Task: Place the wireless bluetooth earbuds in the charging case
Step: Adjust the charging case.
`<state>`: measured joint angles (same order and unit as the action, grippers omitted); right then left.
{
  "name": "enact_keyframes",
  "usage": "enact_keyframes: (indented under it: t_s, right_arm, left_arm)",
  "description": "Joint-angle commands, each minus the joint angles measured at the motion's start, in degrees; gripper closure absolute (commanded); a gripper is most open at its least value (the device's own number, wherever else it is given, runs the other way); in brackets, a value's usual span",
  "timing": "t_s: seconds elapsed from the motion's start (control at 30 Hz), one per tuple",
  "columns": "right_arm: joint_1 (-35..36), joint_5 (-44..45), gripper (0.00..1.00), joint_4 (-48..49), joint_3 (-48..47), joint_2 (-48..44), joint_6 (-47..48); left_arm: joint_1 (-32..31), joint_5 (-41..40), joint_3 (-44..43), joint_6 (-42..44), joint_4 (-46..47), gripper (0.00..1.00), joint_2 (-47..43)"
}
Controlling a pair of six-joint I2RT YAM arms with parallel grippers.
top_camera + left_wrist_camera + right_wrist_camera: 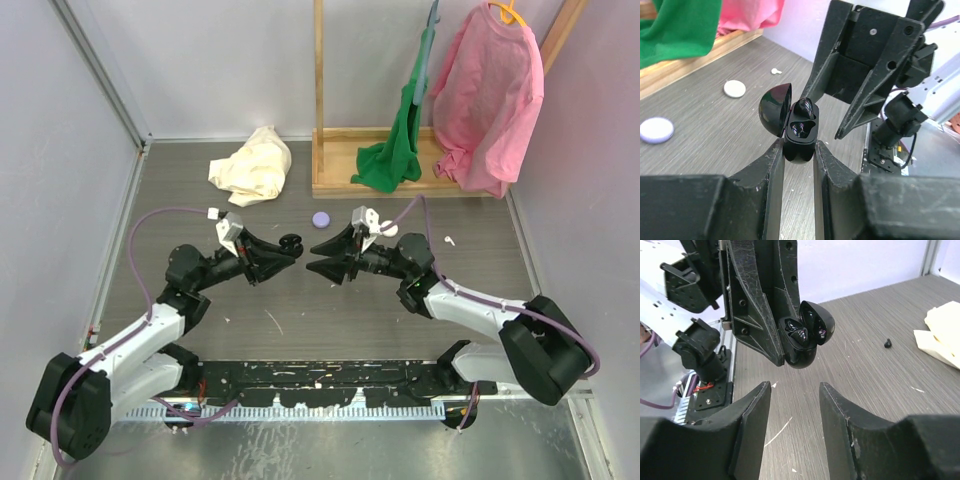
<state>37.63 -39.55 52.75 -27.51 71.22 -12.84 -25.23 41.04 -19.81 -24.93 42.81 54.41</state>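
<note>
L gripper is clamped narrow on the base of the black charging case, held up off the table with the lid flipped open to one side. A glossy black earbud sits at the top edge of the case's inside; can't tell if it's fully seated. R gripper faces it tip to tip, v. close, its jaws apart w/ nothing between them.

On the table past the case: a white disc, a lilac disc and a tiny white bit. A small black bit lies further out. At the back there's a crumpled cream cloth and a wooden rack w/ a green cloth and a pink shirt hanging.
</note>
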Motion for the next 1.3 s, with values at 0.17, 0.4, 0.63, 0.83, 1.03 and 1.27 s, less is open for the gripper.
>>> enact_keyframes:
  t_s: [0.17, 0.4, 0.63, 0.83, 1.03, 1.27]
  right_arm:
    - [-0.23, -4.23, 0.53, 16.51, 0.44, -0.79, -10.69]
    - [-0.18, -5.64, 0.57, 21.41, -0.35, 0.72, -15.56]
    - [0.46, -6.54, 0.60, 21.44, -1.46, 1.40, -16.95]
    - [1.06, -7.03, 0.64, 21.51, -2.21, 2.48, -17.96]
    - [1.27, -7.11, 0.68, 22.38, -2.42, 2.69, -18.72]
    - [1.38, -8.47, 0.71, 25.92, -2.68, 3.98, -21.28]
  left_arm:
    - [-2.69, 6.98, -4.88, -1.63, 8.17, 1.00, -0.58]
    - [-4.29, 6.65, -5.57, -1.11, 8.15, 1.00, -0.89]
    - [-5.42, 6.39, -5.93, -0.63, 8.16, 1.00, -0.90]
    - [-6.26, 5.45, -6.12, -0.04, 8.14, 1.00, -1.25]
    - [-7.05, 5.56, -6.20, 0.20, 8.25, 1.00, -0.73]
    - [-7.77, 5.78, -6.28, 0.46, 8.32, 1.00, -0.05]
